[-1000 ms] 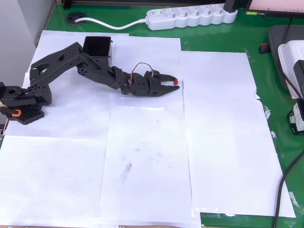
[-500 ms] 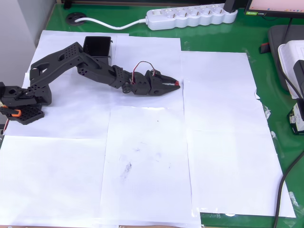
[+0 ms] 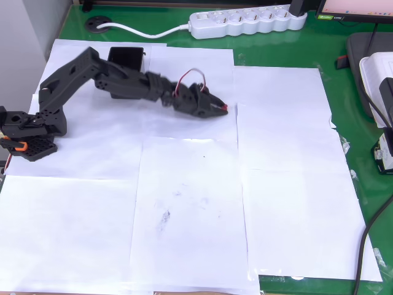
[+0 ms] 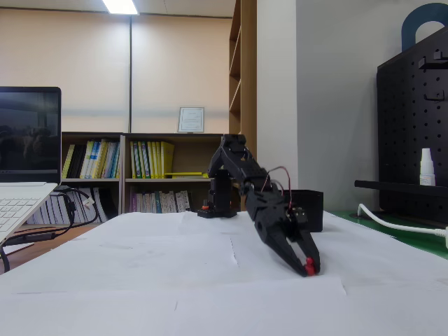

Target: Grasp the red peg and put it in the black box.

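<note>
The black arm reaches right across the white paper. Its gripper point(image 3: 223, 109) is shut on the red peg point(image 3: 225, 109), a tiny red spot at the fingertips. In the fixed view the gripper point(image 4: 308, 266) points down at a slant with the red peg point(image 4: 309, 264) pinched at its tip, just above the paper. The black box point(image 3: 126, 60) stands at the back left behind the arm, its opening partly covered by the upper arm. In the fixed view the black box point(image 4: 311, 208) sits behind the gripper, on the right.
White paper sheets point(image 3: 190, 203) cover the green table. A white power strip point(image 3: 249, 20) with its cable lies along the back edge. The arm's base point(image 3: 27, 132) stands at the left. Devices point(image 3: 377, 80) and a black cable line the right edge.
The jaws closed on the red peg. The arm has since raised its elbow and lifted the gripper slightly, drawing it a little to the left with the peg held.
</note>
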Robot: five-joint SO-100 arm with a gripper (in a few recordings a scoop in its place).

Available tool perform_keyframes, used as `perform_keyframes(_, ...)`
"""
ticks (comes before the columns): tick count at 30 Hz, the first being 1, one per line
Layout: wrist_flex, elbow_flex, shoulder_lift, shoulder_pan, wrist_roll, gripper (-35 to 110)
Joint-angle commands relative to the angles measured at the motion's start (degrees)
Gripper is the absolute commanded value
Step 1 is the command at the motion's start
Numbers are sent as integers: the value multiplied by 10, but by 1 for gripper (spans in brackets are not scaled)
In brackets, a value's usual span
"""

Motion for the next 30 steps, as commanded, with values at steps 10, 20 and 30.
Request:
perform_keyframes(10,316,128,-341,-47,53,0)
perform_keyframes(20,622,112,-508,-129,144,0)
perform_keyframes(30,712,-3,-510,-246,263,0)
